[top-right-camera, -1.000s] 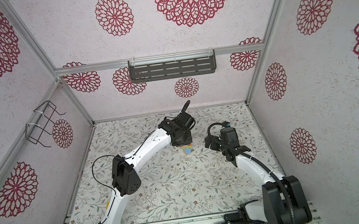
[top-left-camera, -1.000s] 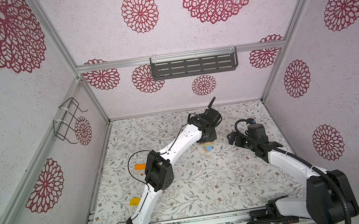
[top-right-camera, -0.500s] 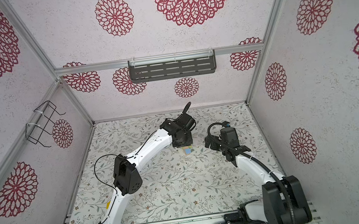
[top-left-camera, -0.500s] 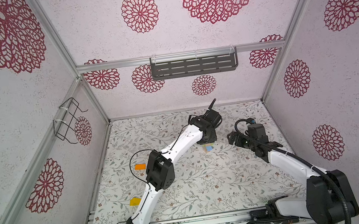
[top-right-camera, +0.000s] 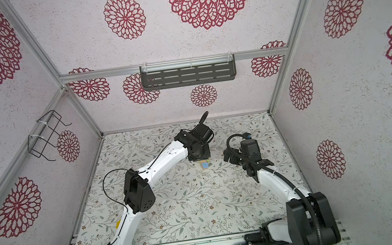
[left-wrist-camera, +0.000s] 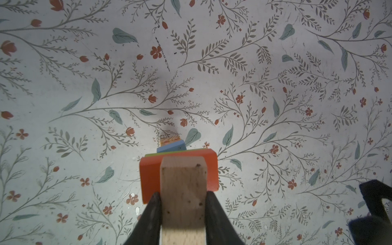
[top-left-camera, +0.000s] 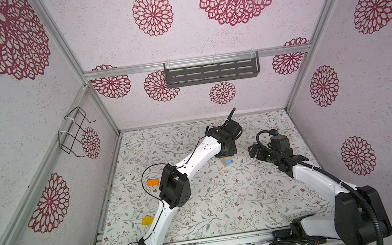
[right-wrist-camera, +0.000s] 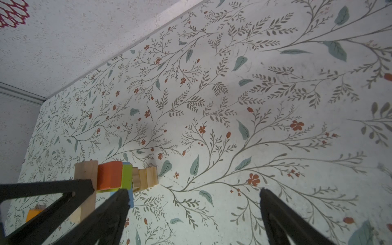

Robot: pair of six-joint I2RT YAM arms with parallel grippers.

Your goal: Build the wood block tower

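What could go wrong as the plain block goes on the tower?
The blue block sits twisted below the red-orange block, so pressure from the left claw may topple the tower.
The plain block reaches past the red-orange one; released, it may tip.
The open right claw stands close and could bump it.

Wooden bar (left-wrist-camera: 183, 191) unpainted and grainy, red-orange block (left-wrist-camera: 149, 174) smooth matt paint, tabletop (left-wrist-camera: 275, 63) matt, scuffed

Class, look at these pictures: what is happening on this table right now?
The left gripper is shut on a plain wood block, holding it at the top of the wood block tower, over the red-orange block. The right gripper hangs open beside it. An orange block and a yellow block lie loose.
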